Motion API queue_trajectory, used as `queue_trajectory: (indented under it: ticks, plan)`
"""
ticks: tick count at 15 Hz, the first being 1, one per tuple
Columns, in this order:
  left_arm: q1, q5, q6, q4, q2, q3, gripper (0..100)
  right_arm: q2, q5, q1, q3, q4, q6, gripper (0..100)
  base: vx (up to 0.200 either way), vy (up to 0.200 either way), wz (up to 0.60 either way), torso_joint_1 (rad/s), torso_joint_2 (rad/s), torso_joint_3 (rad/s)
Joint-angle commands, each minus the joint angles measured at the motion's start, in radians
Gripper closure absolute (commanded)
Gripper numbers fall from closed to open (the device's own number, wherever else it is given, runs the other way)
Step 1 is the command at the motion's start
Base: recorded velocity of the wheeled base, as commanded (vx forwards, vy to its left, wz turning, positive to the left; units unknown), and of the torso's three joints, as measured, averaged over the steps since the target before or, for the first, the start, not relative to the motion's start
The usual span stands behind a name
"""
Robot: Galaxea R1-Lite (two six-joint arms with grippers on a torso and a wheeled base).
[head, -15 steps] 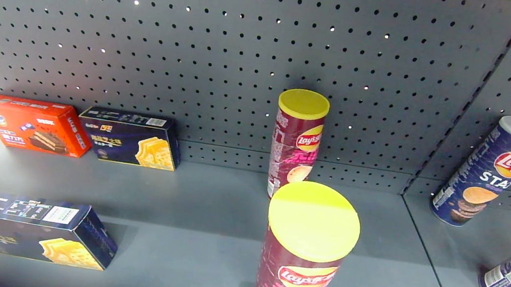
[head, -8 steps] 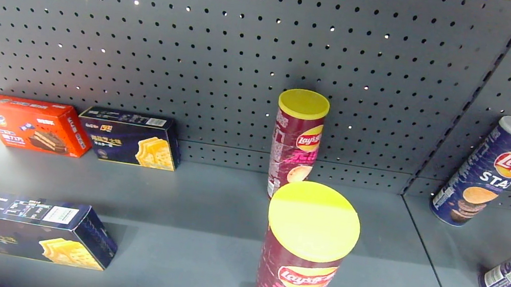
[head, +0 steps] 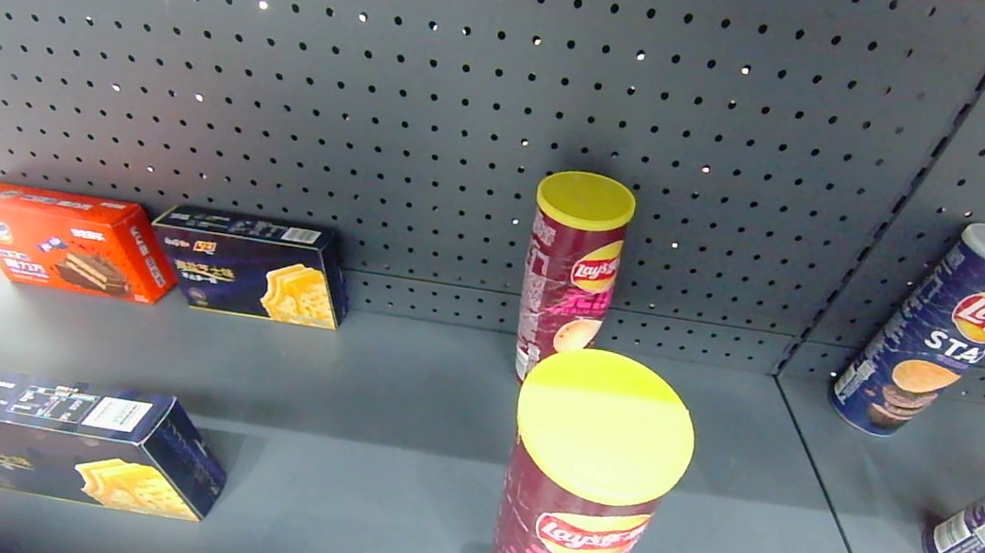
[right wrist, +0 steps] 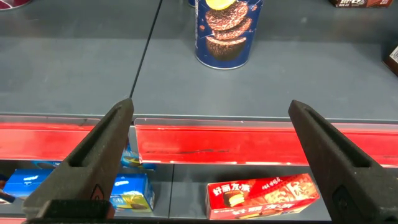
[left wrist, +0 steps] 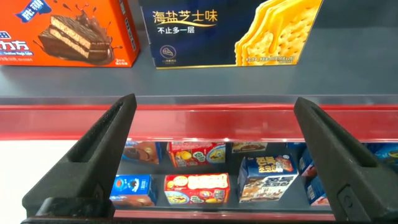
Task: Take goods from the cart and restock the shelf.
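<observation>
The shelf (head: 400, 398) in front of you has a back purple can (head: 574, 273) by the wall and a front purple can (head: 588, 489) near the edge, both standing up with yellow lids. Your left end effector (left wrist: 214, 102) is wide open and holds nothing; it faces the orange box (left wrist: 68, 31) and the dark blue box (left wrist: 230, 31). Your right end effector (right wrist: 211, 104) is wide open and empty too, facing a blue can (right wrist: 225, 31).
</observation>
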State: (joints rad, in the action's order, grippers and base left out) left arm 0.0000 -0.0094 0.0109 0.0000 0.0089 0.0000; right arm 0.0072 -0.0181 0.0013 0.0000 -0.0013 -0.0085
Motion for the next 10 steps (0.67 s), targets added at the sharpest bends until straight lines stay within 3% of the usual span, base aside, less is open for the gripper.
queue_trajectory:
  ticks: [1,10]
  plan:
    - [0.0,0.002,-0.002,0.0,0.0,0.0,0,0.002,0.0,0.0,0.0,0.0,-0.001,0,0.0,0.0,0.0,0.0,0.0,0.0]
    - [0.0,0.0,0.001,0.0,0.0,0.0,0,0.002,0.0,0.0,0.0,0.0,-0.001,0,0.0,0.0,0.0,0.0,0.0,0.0]
